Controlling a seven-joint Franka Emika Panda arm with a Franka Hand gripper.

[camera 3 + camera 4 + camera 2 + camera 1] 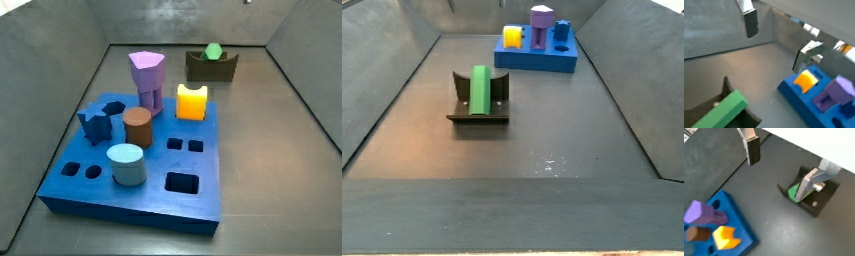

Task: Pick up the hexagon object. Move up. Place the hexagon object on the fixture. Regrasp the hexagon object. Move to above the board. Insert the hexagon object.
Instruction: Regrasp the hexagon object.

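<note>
The green hexagon object (478,88) lies in the notch of the dark fixture (476,119), apart from the blue board (543,62). It also shows in a side view (213,51) on the fixture (211,70), behind the board (134,190). My gripper (779,170) is open and empty, held above the floor. In a wrist view the hexagon object (792,192) and fixture (823,203) lie beyond one finger (807,185). In a wrist view (776,41) the gripper hangs between the hexagon object (721,114) and the board (804,105). The gripper just shows at the top edge of a side view.
On the board stand a purple prism (148,80), a glowing yellow-orange block (193,101), a brown cylinder (138,127), a pale blue cylinder (124,164) and a blue piece (96,122). Grey walls (80,80) enclose the floor.
</note>
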